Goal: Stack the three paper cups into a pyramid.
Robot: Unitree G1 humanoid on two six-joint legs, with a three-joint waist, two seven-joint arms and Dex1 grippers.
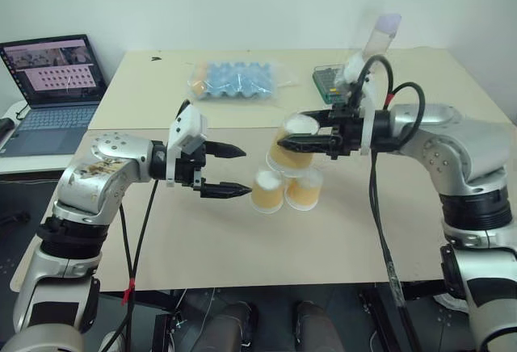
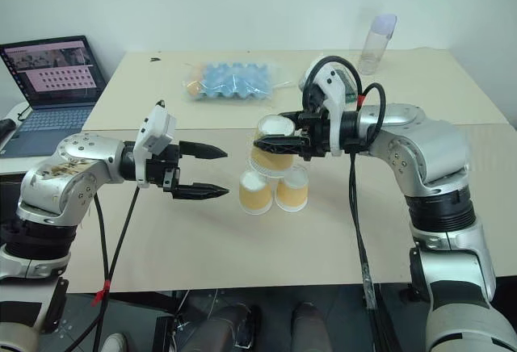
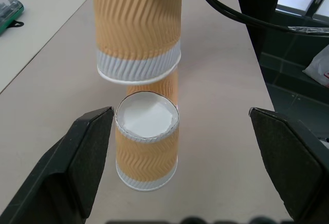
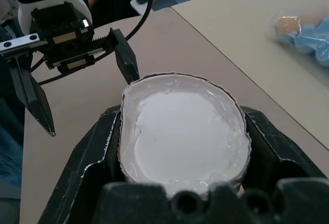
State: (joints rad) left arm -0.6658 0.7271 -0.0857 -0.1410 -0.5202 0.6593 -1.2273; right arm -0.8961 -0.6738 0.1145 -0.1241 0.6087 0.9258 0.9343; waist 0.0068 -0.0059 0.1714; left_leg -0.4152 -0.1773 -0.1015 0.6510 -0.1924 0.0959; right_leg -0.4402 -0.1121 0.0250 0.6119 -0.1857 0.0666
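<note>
Near the middle of the frame, two paper cups (image 1: 285, 190) stand upside down, touching, on the counter (image 1: 242, 239). Partly hiding them, the right end effector (image 1: 305, 136) squeezes the third cup (image 1: 292, 144) just above. Left end effector (image 1: 233, 171) gapes wide, empty.

Three paper cups, yellow-orange ribbed sides, white bases and rim bands, all upside down. Two stand on the table side by side, touching or nearly so: left cup (image 1: 268, 191), right cup (image 1: 304, 188). Third cup (image 1: 295, 144) sits above and between them, held near its upturned base, which is squeezed slightly oval. Left wrist view shows its rim just over the lower cups' bases; can't tell if it's touching them. It looks roughly upright, maybe tilted a little.
</note>
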